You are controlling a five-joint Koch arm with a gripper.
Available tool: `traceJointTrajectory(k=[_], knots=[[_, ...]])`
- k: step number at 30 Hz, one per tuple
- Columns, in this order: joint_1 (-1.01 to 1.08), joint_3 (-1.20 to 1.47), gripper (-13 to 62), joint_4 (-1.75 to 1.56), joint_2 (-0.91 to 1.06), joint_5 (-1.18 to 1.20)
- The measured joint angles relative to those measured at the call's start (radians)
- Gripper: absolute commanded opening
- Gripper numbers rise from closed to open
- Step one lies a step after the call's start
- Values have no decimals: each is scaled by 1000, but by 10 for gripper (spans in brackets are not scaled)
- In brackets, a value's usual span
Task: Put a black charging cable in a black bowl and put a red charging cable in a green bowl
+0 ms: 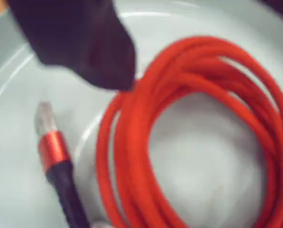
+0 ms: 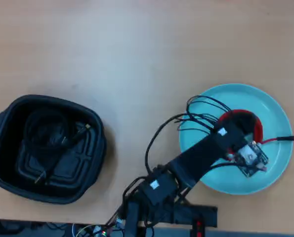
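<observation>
The red charging cable point(image 1: 131, 156) lies as a loose coil on the floor of the green bowl point(image 1: 17, 95), with its red-and-black plug point(image 1: 53, 152) beside the coil. My gripper point(image 1: 198, 42) hovers just over the coil and is open. One dark jaw tip touches the coil's upper left edge, and a sliver of the other jaw shows at the top right corner. In the overhead view the arm's wrist point(image 2: 248, 157) covers part of the red charging cable point(image 2: 258, 129) in the green bowl point(image 2: 275, 113). The black charging cable point(image 2: 48, 129) lies coiled in the black bowl point(image 2: 3, 148).
The arm's base point(image 2: 156, 190) and its thin loose wires point(image 2: 201, 111) sit between the two bowls near the table's front edge. Bare wooden table point(image 2: 137, 49) stretches behind both bowls.
</observation>
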Motion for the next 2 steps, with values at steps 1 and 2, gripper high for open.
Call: traceJointTrajectory(k=[1, 2], knots=[[-34, 0, 551, 0, 6, 11], [-78, -11, 551, 0, 17, 21]])
